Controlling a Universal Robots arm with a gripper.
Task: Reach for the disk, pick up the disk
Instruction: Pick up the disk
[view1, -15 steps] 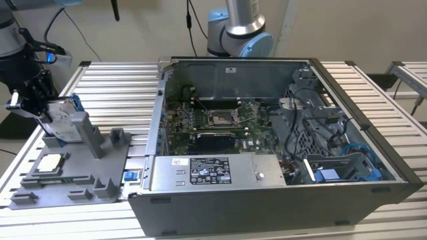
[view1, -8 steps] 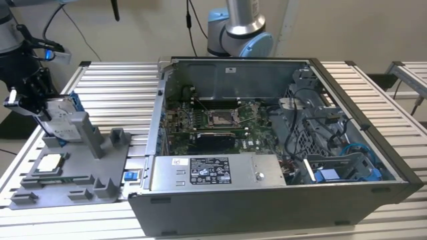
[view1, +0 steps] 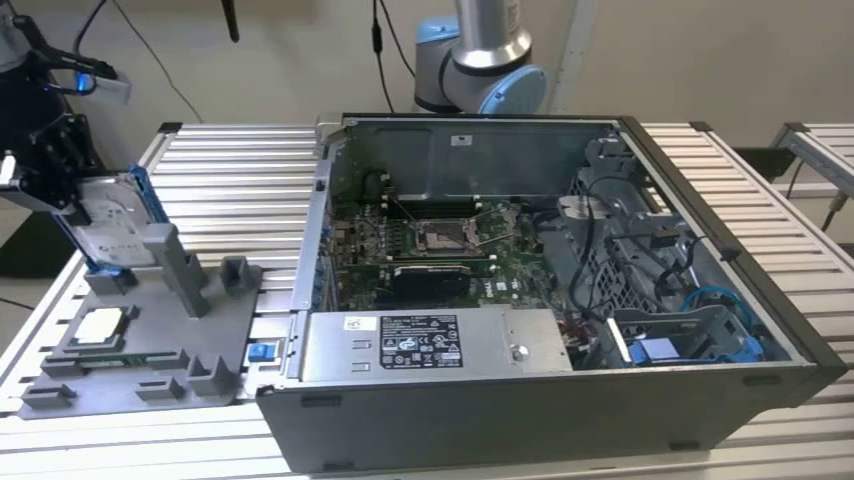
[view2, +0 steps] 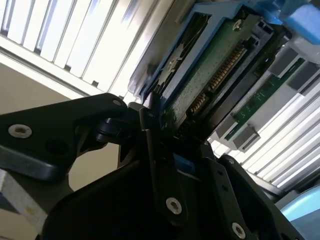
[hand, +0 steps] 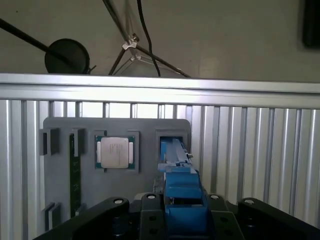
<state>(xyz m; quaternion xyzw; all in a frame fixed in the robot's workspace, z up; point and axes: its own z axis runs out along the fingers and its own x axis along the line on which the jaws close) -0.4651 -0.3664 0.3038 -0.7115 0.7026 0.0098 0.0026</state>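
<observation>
Under the fixture plate (view1: 220, 335), table (view1: 227, 160): ribbed metal slats are laid wide, so the plate is carried flat; bare slats are left beyond the plate's far edge.
Beside the fixture plate, computer case (view1: 534, 430): it is set on the exterior view's right of the plate with one side opened. Its wall stands close against the plate's edge, so little room is left on that side.
Fixture plate: it is grey and is formed with pockets and upright posts, by which each part is kept in a fixed place.
Gripper (view1: 60, 195): it is placed at the plate's side farthest from the case and is judged to be closed on the disk, with a black finger (view2: 152, 145) pressed against the disk's broad face.
Disk (view1: 114, 220): it is stood on edge at the plate's upright slot, presumably so that its broad faces can be clamped. Its green board (view2: 210, 70) and blue rail (hand: 182, 192) are seen in the wrist views. Whether its base has left the slot cannot be told; room is open above it.
Chip (view1: 100, 325): it is seated flat in a square pocket of the plate, apart from the disk.
</observation>
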